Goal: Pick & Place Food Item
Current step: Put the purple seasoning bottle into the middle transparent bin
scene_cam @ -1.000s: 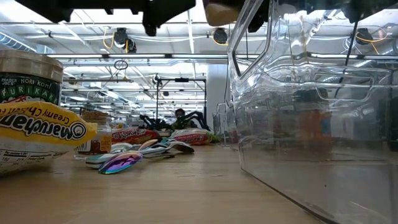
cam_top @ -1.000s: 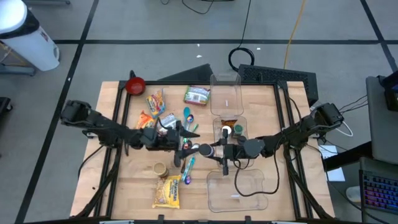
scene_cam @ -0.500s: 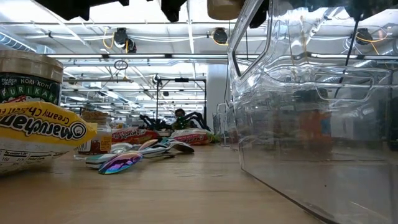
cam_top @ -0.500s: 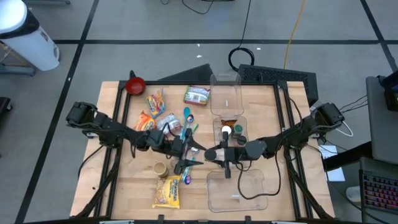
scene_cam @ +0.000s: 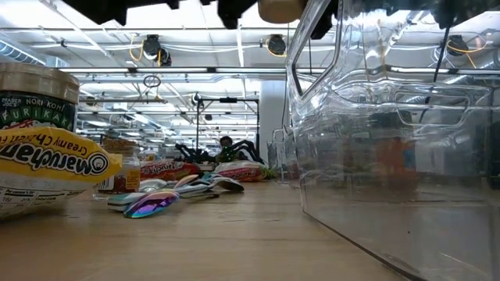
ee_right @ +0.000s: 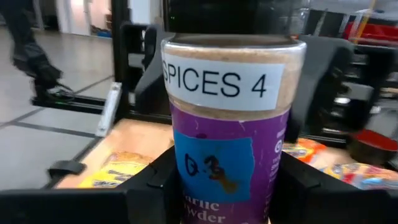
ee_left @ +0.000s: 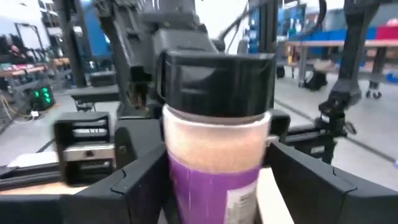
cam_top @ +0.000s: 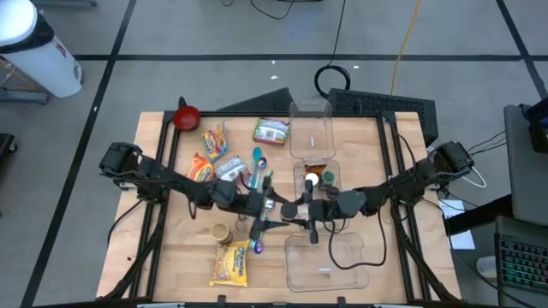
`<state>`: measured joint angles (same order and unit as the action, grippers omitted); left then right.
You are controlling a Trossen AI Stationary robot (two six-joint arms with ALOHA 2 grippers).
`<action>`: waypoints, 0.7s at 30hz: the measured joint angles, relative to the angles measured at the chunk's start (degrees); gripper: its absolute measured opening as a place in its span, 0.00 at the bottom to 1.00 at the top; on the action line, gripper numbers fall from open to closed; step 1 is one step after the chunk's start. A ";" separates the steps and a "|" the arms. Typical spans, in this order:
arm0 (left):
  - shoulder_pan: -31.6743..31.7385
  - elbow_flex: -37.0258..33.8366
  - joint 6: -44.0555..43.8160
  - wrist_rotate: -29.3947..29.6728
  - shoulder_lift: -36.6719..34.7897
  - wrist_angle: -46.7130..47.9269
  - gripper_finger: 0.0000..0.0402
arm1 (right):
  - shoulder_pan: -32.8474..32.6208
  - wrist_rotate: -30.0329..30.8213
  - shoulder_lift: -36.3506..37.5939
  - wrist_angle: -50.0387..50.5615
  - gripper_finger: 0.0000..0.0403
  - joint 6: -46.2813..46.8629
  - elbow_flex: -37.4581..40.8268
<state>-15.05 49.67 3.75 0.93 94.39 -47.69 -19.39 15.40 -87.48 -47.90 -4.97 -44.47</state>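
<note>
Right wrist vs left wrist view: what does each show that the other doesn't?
Right wrist only: the jar's "SPICES 4" label, a blue sticker on the purple wrap, snack packets on the table behind.

Left wrist only: the jar's whole black cap.

Both: the same purple spice jar, between that arm's own jaws, with the other arm's gripper just behind it. So the left gripper and right gripper meet at the jar.

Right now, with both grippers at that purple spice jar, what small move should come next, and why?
Probably the left gripper should close on the garlic powder jar. The right gripper clamps its purple body above the table, while the left gripper only flanks it, jaws apart; it needs that grip before the right lets go.
</note>
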 joint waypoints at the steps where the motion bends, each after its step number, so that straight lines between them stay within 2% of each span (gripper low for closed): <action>1: -0.02 1.52 0.65 0.41 1.11 1.01 0.70 | 0.04 -0.40 0.00 0.07 0.37 0.15 0.00; 7: 0.44 7.58 4.98 5.53 5.05 5.77 0.67 | -0.08 0.47 0.00 1.72 0.37 0.11 0.15; 11: 0.44 8.14 5.06 3.43 4.70 6.85 0.54 | -0.14 -0.22 0.02 3.58 0.37 -0.21 0.04; 14: -0.13 8.09 5.22 2.78 3.98 7.65 0.40 | -0.17 -0.51 0.10 3.50 0.44 -0.10 -0.10; 17: -0.54 8.09 5.23 2.80 3.15 8.85 0.38 | -0.28 -0.75 1.16 5.20 0.52 -0.17 -0.18; 21: -0.76 8.06 5.18 2.11 3.06 11.01 0.38 | -1.02 -0.75 5.72 16.38 0.59 0.02 -0.11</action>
<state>-15.82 57.73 8.93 3.04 97.45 -36.68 -20.41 14.66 -81.76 -31.52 -4.95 -44.58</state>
